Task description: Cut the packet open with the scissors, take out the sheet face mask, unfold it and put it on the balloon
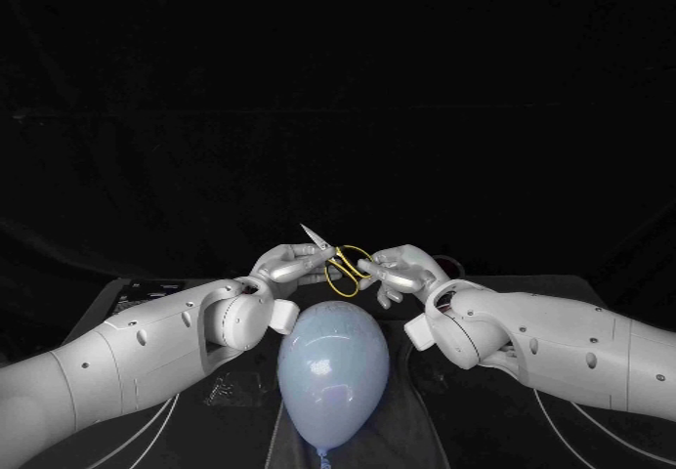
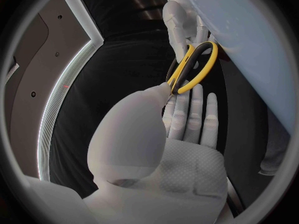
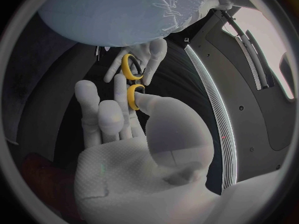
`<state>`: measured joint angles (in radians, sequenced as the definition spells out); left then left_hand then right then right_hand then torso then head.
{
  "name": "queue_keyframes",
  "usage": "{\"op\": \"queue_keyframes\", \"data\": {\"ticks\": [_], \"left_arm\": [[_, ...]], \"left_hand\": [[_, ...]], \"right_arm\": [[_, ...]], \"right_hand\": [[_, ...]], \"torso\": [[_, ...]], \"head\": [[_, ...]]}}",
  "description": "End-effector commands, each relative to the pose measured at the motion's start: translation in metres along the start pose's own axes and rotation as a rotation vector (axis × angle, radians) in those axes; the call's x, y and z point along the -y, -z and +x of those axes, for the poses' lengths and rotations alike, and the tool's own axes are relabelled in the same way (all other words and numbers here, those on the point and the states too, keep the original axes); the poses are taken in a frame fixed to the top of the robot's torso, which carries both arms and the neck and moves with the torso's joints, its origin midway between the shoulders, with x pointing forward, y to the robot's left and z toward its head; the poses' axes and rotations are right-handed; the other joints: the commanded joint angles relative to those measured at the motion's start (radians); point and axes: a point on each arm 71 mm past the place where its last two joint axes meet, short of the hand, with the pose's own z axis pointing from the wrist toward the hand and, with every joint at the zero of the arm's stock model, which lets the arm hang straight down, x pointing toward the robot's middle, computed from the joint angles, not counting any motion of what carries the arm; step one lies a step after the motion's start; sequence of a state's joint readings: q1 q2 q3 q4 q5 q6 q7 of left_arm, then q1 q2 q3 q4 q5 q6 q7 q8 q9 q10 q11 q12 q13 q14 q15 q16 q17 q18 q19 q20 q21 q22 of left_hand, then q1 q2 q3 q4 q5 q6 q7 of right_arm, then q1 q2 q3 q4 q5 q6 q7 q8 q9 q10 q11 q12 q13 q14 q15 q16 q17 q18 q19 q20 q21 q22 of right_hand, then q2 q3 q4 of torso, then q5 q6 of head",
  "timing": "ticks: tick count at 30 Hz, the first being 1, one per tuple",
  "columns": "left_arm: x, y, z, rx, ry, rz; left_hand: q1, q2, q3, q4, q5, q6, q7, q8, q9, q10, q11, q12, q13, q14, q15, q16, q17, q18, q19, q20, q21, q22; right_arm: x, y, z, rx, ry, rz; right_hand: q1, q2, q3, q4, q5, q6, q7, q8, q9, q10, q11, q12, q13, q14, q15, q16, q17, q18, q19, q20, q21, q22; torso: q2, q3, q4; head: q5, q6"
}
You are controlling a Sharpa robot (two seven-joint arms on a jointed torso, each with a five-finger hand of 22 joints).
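Step one in hand: settling the scissors [image 1: 338,259] into a cutting grip. Held up at 12 o'clock from the balloon [image 1: 334,363], blades pointing toward 11. Gripped on the 9 o'clock side by the left hand [image 1: 287,264], near the pivot; on the 3 o'clock side by the right hand [image 1: 401,269], pinching one yellow loop. Nothing cut yet, by the look. Next, probably: seat right fingers firmly through the loops, free the left hand, fetch the packet.
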<state>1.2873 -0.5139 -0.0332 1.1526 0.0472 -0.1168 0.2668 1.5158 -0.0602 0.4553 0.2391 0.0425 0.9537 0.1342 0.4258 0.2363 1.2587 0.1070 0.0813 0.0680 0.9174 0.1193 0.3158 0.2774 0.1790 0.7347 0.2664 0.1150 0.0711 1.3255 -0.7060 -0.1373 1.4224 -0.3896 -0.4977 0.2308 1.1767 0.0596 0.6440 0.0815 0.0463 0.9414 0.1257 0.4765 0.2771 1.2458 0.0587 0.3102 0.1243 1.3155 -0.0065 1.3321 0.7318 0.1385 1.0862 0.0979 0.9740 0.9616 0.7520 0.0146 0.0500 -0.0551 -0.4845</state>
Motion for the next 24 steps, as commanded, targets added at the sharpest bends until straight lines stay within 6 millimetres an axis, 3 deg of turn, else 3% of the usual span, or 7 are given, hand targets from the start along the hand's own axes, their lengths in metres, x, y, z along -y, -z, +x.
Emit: {"op": "queue_keyframes", "data": {"ticks": [1, 3, 7, 9, 12, 16, 24], "left_arm": [[0.004, 0.000, -0.001, 0.014, -0.006, 0.025], [0.004, 0.000, -0.001, 0.016, -0.007, 0.026], [0.004, 0.000, -0.002, 0.024, -0.011, 0.026], [0.004, 0.000, -0.003, 0.029, -0.014, 0.026], [0.004, 0.000, -0.003, 0.041, -0.021, 0.027], [0.004, 0.000, -0.006, 0.067, -0.031, 0.030], [0.005, 0.000, -0.015, 0.170, -0.056, 0.047]], "left_hand": [[-0.005, 0.004, 0.012, -0.011, 0.007, 0.009, -0.002, 0.011, 0.023, 0.023, -0.010, 0.006, 0.004, 0.007, -0.004, -0.007, 0.003, 0.009, 0.005, -0.001, 0.005, -0.001], [-0.007, -0.003, 0.039, -0.028, 0.007, 0.008, -0.001, 0.017, 0.032, 0.028, -0.012, 0.004, 0.003, 0.006, -0.002, -0.013, 0.005, 0.010, -0.007, -0.011, -0.003, -0.003], [-0.045, -0.030, 0.120, -0.062, 0.004, 0.007, -0.001, 0.029, 0.050, 0.037, -0.013, -0.002, 0.002, 0.008, -0.001, -0.027, 0.011, 0.010, -0.022, -0.011, -0.014, -0.003], [-0.061, -0.037, 0.141, -0.074, 0.007, 0.007, -0.001, 0.033, 0.056, 0.042, -0.013, -0.001, 0.003, 0.007, 0.000, -0.033, 0.013, 0.010, -0.024, -0.011, -0.016, -0.003], [-0.080, -0.042, 0.164, -0.088, 0.008, 0.005, -0.001, 0.037, 0.064, 0.045, -0.012, -0.002, 0.003, 0.006, 0.001, -0.038, 0.016, 0.010, -0.028, -0.009, -0.018, -0.003], [-0.107, -0.046, 0.191, -0.106, 0.007, 0.002, -0.001, 0.041, 0.073, 0.046, -0.011, -0.005, 0.003, 0.003, 0.003, -0.046, 0.019, 0.009, -0.058, -0.007, -0.026, -0.005], [-0.137, -0.047, 0.219, -0.129, 0.007, -0.002, -0.002, 0.046, 0.084, 0.046, -0.010, -0.007, 0.003, -0.007, 0.007, -0.059, 0.023, 0.009, -0.118, 0.000, -0.042, -0.010]], "right_arm": [[0.002, 0.000, -0.003, 0.019, -0.002, 0.018], [0.003, 0.000, -0.004, 0.028, -0.011, 0.026], [0.003, 0.000, -0.003, 0.032, -0.027, 0.029], [0.002, 0.000, -0.003, 0.031, -0.031, 0.027], [0.002, 0.001, -0.004, 0.029, -0.036, 0.022], [0.002, 0.002, -0.006, 0.029, -0.041, 0.015], [0.003, 0.009, -0.021, 0.053, -0.017, -0.016]], "right_hand": [[-0.029, -0.071, -0.006, -0.035, 0.002, -0.048, 0.025, -0.026, 0.001, -0.056, 0.021, -0.037, -0.010, -0.055, 0.015, -0.043, -0.100, 0.028, -0.070, 0.010, -0.075, -0.070], [-0.057, -0.144, -0.056, -0.038, 0.008, -0.094, 0.051, -0.052, -0.005, -0.112, 0.045, -0.071, -0.022, -0.167, 0.036, -0.137, -0.291, 0.030, -0.128, 0.022, -0.136, -0.117], [-0.068, -0.188, -0.123, -0.034, 0.004, -0.132, 0.077, -0.081, -0.006, -0.157, 0.073, -0.101, -0.033, -0.258, 0.066, -0.221, -0.321, 0.026, -0.191, 0.049, -0.213, -0.160], [-0.063, -0.195, -0.165, -0.026, 0.005, -0.144, 0.088, -0.100, -0.005, -0.180, 0.090, -0.116, -0.041, -0.343, 0.085, -0.312, -0.358, 0.024, -0.246, 0.070, -0.294, -0.210], [-0.044, -0.184, -0.220, -0.014, 0.005, -0.148, 0.102, -0.124, 0.001, -0.194, 0.110, -0.125, -0.051, -0.446, 0.115, -0.468, -0.423, 0.031, -0.312, 0.101, -0.433, -0.309], [-0.018, -0.179, -0.303, 0.002, 0.004, -0.149, 0.109, -0.156, 0.010, -0.212, 0.116, -0.135, -0.058, -0.492, 0.138, -0.643, -0.487, 0.042, -0.326, 0.144, -0.583, -0.437], [0.024, -0.141, -0.368, 0.019, 0.005, -0.130, 0.109, -0.185, 0.017, -0.221, 0.120, -0.146, -0.059, -0.467, 0.148, -0.797, -0.522, 0.045, -0.298, 0.158, -0.683, -0.541]], "torso": [[0.000, -0.0004, 0.0014], [0.000, -0.0002, 0.0010], [-0.001, -0.0002, -0.0007], [0.000, 0.0000, -0.0006], [0.000, 0.0005, 0.0003], [0.000, 0.0008, -0.0003], [-0.001, 0.0010, -0.0011]], "head": [[0.001, -0.002], [0.002, -0.002], [0.002, -0.002], [0.002, -0.001], [0.002, 0.000], [0.004, 0.002], [0.007, 0.007]]}}
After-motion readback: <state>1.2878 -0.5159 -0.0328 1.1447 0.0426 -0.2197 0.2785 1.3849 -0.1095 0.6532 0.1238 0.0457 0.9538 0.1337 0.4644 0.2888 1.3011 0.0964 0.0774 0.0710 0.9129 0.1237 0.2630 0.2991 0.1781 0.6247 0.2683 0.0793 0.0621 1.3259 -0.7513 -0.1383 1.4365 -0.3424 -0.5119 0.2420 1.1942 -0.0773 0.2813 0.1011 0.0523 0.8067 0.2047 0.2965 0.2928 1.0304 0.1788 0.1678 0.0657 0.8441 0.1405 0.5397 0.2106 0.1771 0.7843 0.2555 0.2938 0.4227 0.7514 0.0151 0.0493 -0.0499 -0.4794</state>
